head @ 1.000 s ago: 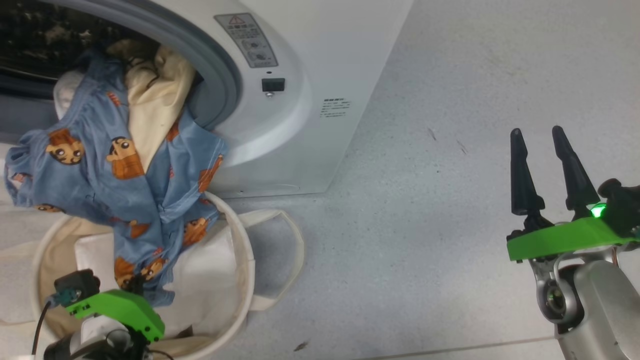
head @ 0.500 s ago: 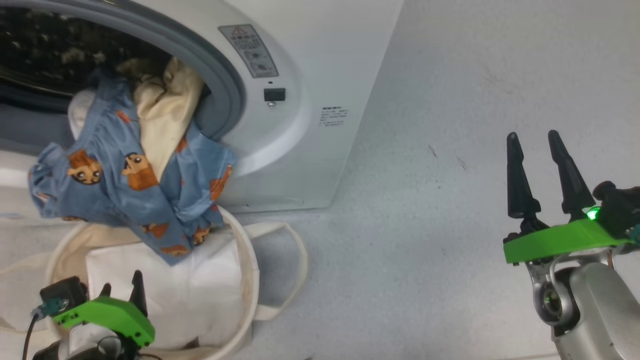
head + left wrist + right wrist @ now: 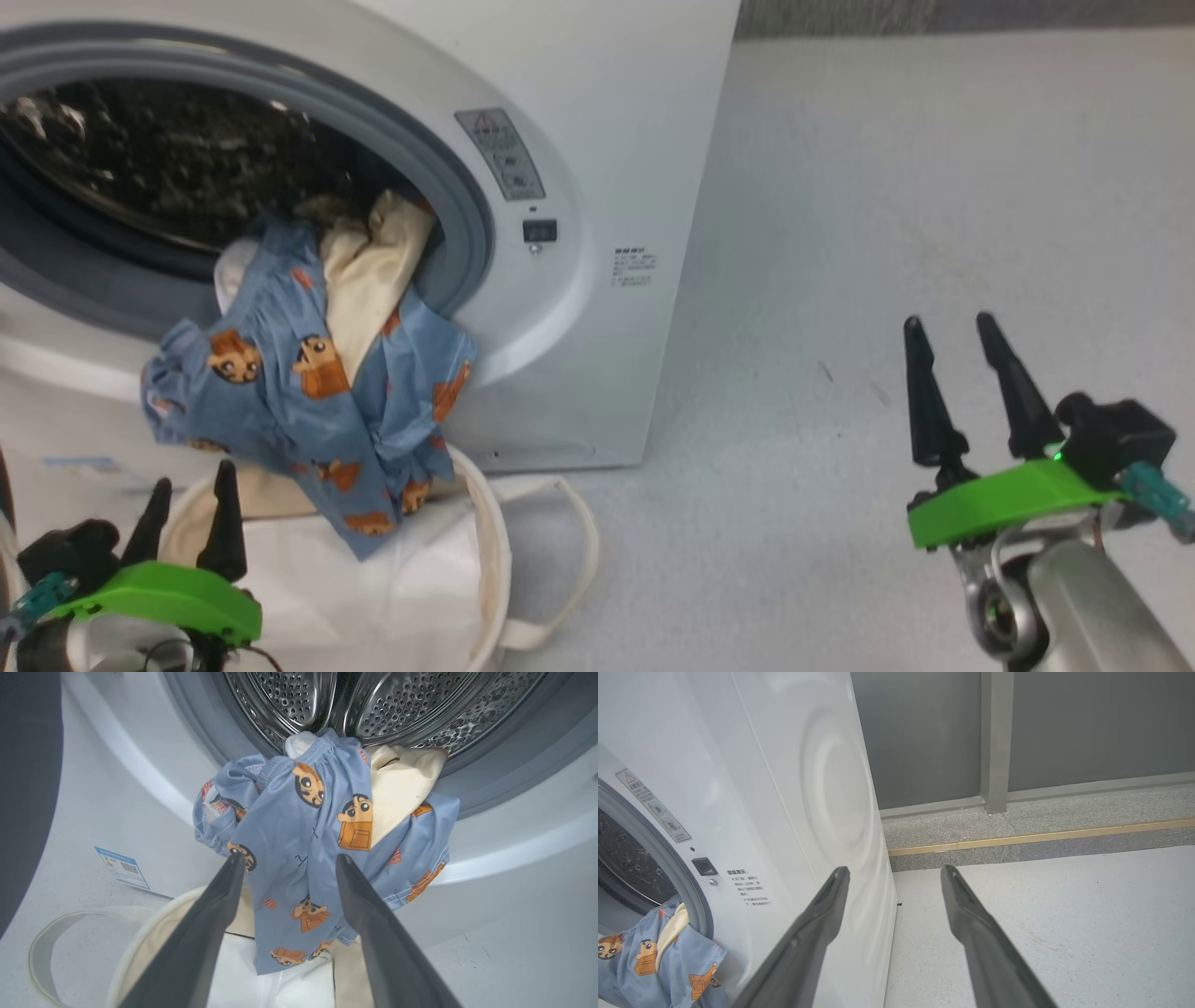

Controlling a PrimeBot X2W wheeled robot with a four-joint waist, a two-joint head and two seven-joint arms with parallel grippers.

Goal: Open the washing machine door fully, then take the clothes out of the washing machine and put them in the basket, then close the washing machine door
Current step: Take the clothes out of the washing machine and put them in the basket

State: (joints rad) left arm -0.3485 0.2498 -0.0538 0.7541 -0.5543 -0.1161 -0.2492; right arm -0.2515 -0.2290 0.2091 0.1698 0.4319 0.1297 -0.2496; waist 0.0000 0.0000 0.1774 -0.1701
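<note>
Change: You are no longer pinching the clothes (image 3: pixel 308 392) down inside the basket (image 3: pixel 492 541). Your left gripper (image 3: pixel 192 476) is now standing open, backed off at the basket's near side, and the hem is hanging higher. The head camera is also tilting up, which accounts for the shift of the whole scene.
Head view, clothes: They are spilling from the mouth of the washing machine (image 3: pixel 607 140). The top is still lying over the grey gasket (image 3: pixel 471 233) and the lower end is dangling over the basket rim. By my reading, the unloading is only partway done.
Head view, basket: It is sitting against the machine's foot, right under the mouth, so anything you pull out is dropping in.
Head view, right gripper (image 3: pixel 948 320): It is hovering over bare floor (image 3: pixel 794 280) well to the right, fingers spread and carrying nothing. That is leaving room for the working arm.
Left wrist view, fingers (image 3: pixel 210 914): They are framing the blue fabric and gripping nothing. They are apparently lining up a fresh, higher hold.
Left wrist view, drum (image 3: pixel 397 704): Its steel is showing behind the bundle.
Left wrist view, washing machine door (image 3: pixel 28 788): The dark band at the left edge is probably the door, swung wide.
Right wrist view: Parted, empty fingers are pointing past the machine's side panel, with a corner of the clothes peeking in at lower left.
</note>
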